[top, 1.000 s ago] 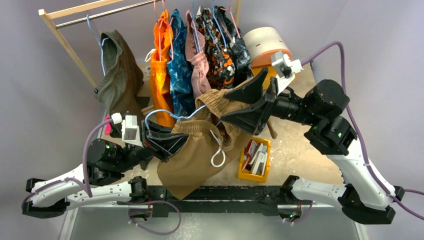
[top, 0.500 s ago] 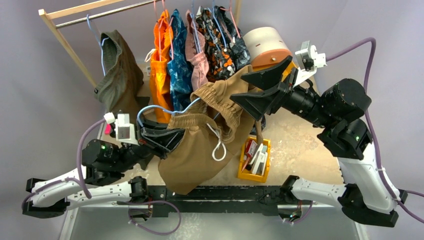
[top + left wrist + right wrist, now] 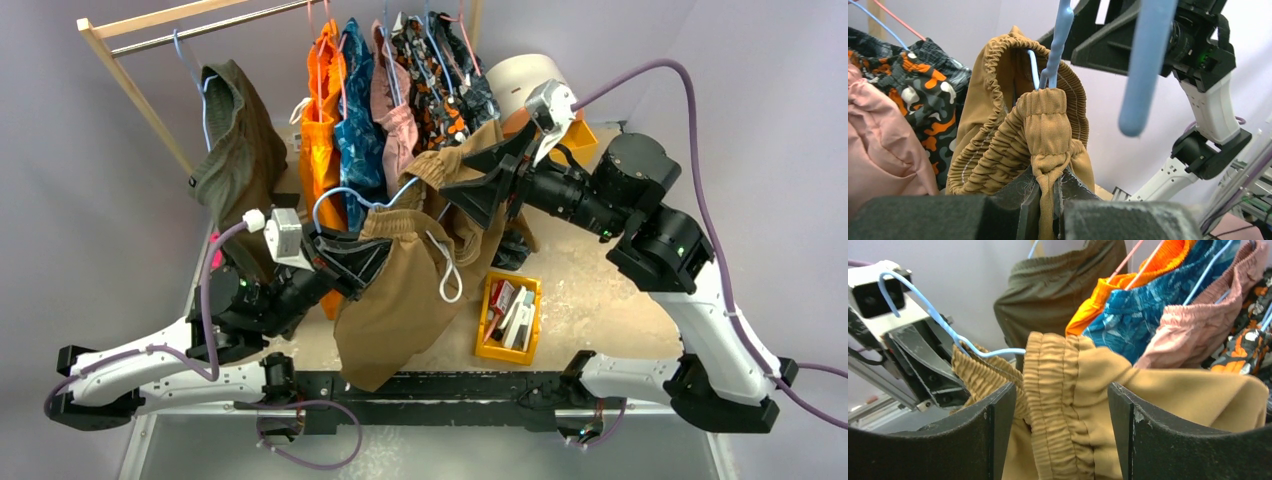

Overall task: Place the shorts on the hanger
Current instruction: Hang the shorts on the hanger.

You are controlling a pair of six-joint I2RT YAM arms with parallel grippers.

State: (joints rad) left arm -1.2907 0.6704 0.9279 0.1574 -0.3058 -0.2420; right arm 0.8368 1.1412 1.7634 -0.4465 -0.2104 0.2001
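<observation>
The tan-brown shorts (image 3: 395, 300) hang in mid-air over the table's front, their white drawstring (image 3: 447, 275) dangling. My left gripper (image 3: 370, 252) is shut on a bunched fold of the gathered waistband (image 3: 1048, 130). The light-blue hanger (image 3: 345, 197) runs through the waistband, its hook arching up to the left. In the left wrist view the hanger (image 3: 1059, 40) rises out of the waistband opening. My right gripper (image 3: 472, 195) is open at the waistband's right end. In the right wrist view the waistband (image 3: 1053, 390) lies between its spread fingers (image 3: 995, 425), unpinched; the hanger wire (image 3: 943, 322) shows beyond.
A wooden rack (image 3: 125, 40) at the back carries an olive-green garment (image 3: 232, 140), orange shorts (image 3: 322, 130), and blue, pink and camouflage garments on hangers. A yellow bin (image 3: 490, 345) of small items sits front centre. A round white-and-orange container (image 3: 520, 80) stands back right.
My left gripper has moved the shorts and hanger toward the back. My right gripper, still open, has moved toward the back and now straddles the waistband's right end.
</observation>
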